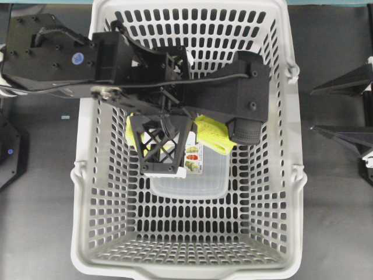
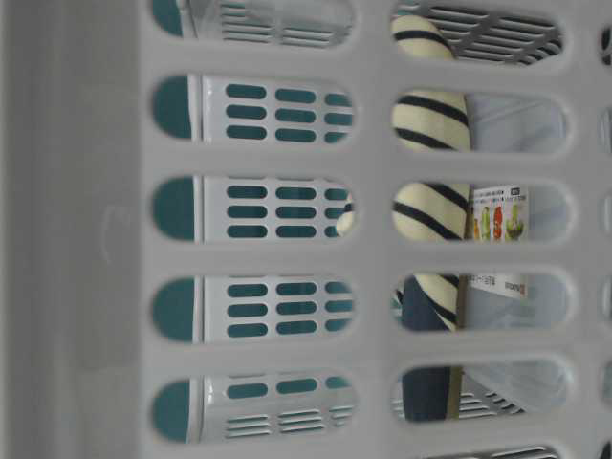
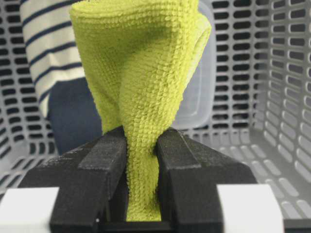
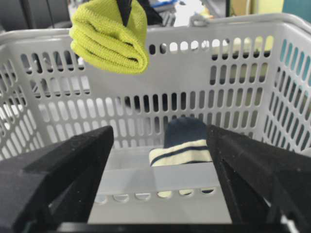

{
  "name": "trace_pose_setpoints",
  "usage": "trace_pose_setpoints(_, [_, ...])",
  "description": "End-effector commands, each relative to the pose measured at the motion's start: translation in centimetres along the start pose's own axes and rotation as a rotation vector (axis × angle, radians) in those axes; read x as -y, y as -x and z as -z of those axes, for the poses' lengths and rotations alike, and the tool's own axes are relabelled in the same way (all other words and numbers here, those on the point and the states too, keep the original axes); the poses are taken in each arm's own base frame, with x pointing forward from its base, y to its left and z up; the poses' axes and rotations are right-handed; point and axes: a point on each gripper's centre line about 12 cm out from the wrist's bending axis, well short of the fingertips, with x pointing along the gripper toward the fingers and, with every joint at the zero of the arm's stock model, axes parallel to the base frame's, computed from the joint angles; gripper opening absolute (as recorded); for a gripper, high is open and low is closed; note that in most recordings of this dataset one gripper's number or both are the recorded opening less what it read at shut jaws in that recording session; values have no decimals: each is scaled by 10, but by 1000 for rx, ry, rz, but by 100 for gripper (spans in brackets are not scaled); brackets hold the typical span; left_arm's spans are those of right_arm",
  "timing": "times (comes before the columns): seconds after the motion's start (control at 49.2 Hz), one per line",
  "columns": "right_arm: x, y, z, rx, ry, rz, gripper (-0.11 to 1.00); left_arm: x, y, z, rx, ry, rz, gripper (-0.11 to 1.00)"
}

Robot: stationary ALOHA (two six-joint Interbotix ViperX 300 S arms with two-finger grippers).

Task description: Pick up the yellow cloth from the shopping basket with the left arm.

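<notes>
The yellow cloth (image 3: 141,63) is pinched between the jaws of my left gripper (image 3: 141,138), which is shut on it. In the overhead view the left gripper (image 1: 163,143) reaches into the light-grey shopping basket (image 1: 192,7), and the cloth (image 1: 213,133) sticks out on both sides of it. In the right wrist view the cloth (image 4: 109,36) hangs folded, clear of the basket floor and near rim height. My right gripper (image 1: 341,111) is open and empty outside the basket's right wall. The cloth is hidden in the table-level view.
A cream-and-navy striped slipper (image 3: 48,48) lies flat in the basket, also in the right wrist view (image 4: 182,145) and the table-level view (image 2: 430,206). A clear plastic container (image 1: 189,178) with a label lies on the basket floor below the gripper.
</notes>
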Motion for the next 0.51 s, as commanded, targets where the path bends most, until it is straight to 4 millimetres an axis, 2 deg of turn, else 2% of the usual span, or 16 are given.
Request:
trace_pose_setpoints(0.0, [1, -1, -2, 5, -5, 3, 74, -2, 20, -3, 50, 1, -5, 11])
trace_pose_setpoints(0.488, [1, 0, -1, 3, -5, 3, 74, -2, 17, -3, 46, 2, -5, 11])
